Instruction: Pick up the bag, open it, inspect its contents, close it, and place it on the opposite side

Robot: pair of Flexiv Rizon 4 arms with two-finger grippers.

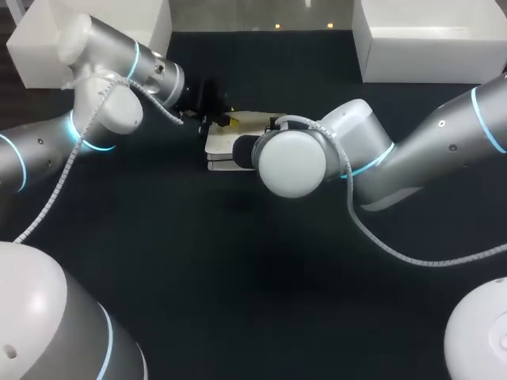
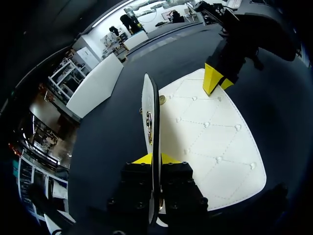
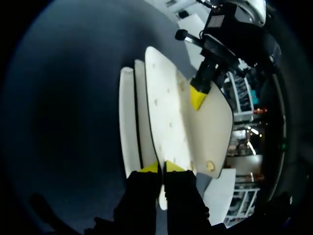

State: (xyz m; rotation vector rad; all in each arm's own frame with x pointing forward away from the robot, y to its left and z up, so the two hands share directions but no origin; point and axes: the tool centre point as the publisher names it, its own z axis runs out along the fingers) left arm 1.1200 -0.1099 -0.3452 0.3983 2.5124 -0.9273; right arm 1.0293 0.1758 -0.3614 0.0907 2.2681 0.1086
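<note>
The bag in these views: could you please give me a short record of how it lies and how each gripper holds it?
object: white quilted bag
support: dark table, about mid-table
opening: flap with a gold clasp, standing on edge above the quilted face
left arm: left gripper shut on the flap's edge
right arm: right gripper shut on the bag's opposite edge
inside: not visible

The white quilted bag (image 1: 223,147) lies on the dark desk (image 1: 238,285), near the middle and toward its far side. The left gripper (image 2: 155,158) pinches the bag's raised flap at the left edge. The right gripper (image 3: 160,167) pinches the opposite edge, facing it across the bag.
</note>
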